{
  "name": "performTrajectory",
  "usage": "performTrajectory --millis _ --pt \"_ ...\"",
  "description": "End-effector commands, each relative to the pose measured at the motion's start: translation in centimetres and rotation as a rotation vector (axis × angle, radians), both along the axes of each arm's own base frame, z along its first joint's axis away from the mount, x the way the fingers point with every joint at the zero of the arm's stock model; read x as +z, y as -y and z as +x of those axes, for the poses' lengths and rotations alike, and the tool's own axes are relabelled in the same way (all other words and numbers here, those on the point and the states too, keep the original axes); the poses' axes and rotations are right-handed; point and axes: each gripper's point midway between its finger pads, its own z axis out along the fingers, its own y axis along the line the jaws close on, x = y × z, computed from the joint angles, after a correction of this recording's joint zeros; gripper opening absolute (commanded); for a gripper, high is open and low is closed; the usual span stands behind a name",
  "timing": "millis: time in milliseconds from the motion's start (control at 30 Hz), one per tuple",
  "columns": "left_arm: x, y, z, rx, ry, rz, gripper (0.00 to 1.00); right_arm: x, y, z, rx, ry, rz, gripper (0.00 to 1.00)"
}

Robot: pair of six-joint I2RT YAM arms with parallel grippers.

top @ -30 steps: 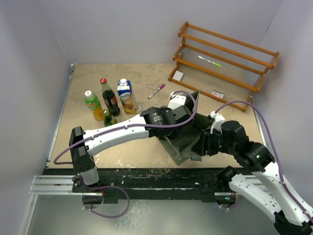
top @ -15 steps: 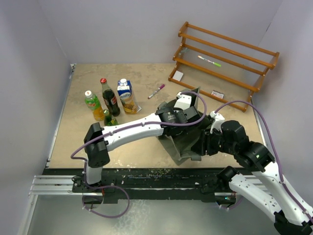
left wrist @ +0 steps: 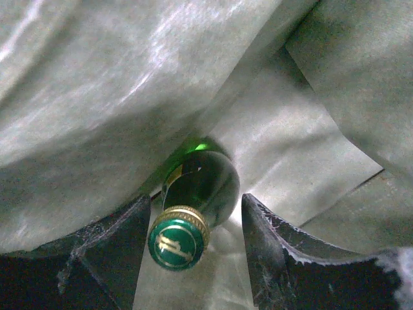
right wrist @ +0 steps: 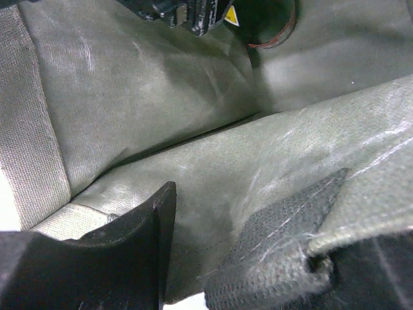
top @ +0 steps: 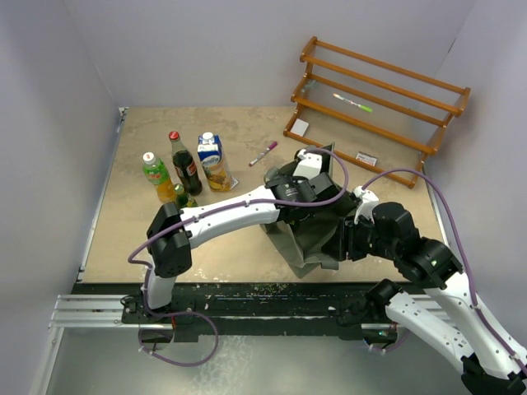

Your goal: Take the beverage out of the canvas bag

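Beige stone-patterned bench (top: 132, 222), grey walls on three sides: at its middle a grey-green canvas bag (top: 303, 247) sits slumped and creased, both robot arms at it. The left arm stretches across from the near-left corner and its gripper (left wrist: 195, 201) is down inside the bag. The wrist camera there shows a green glass bottle (left wrist: 203, 184) lying on the bag's floor, half tucked under a fold of fabric, its green and gold cap (left wrist: 175, 242) pointing back at the lens. The black fingers (left wrist: 113, 255) stand apart, one on either side of the bottle's neck and shoulder; they are close to the glass, but no firm clamp shows. The right gripper (top: 338, 243) is at the bag's near-right rim. Its camera looks into the bag, with the fingers (right wrist: 139, 242) partly open and the rim and a strap handle (right wrist: 277, 242) draped across the right-hand one.

Well away at the bench's left side stand a cola bottle (top: 183, 162), a juice carton (top: 212, 160), a green-labelled bottle (top: 154, 175) and a smaller green bottle (top: 183, 197). A pink marker (top: 263, 153) lies between them and the bag. A wooden rack (top: 379, 99) leans at the far right, a green marker (top: 352, 102) on one rail.
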Motion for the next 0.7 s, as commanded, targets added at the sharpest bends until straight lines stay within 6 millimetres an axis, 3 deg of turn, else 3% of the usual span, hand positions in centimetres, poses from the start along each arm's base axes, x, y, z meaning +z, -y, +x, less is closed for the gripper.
performTrajectory --millis 0,267,433,533,667 --pt "-0.5 -0.4 1.6 0.024 0.05 0.026 0.59 1.0 -0.4 0.0 0.034 0.044 0.023 0.48" --pt "-0.9 -0.8 2.5 -0.004 0.091 0.049 0.49 1.1 -0.4 -0.1 0.039 0.048 0.026 0.48" --pt "-1.0 -0.8 2.3 -0.028 0.078 0.055 0.31 1.0 -0.4 -0.1 0.042 0.05 0.026 0.48" --pt "0.5 0.1 2.1 -0.078 0.08 0.011 0.13 1.1 -0.4 -0.1 0.043 0.05 0.027 0.48" --pt "3.9 1.3 1.8 -0.134 0.095 -0.065 0.0 1.3 -0.2 -0.1 0.037 0.06 0.028 0.48"
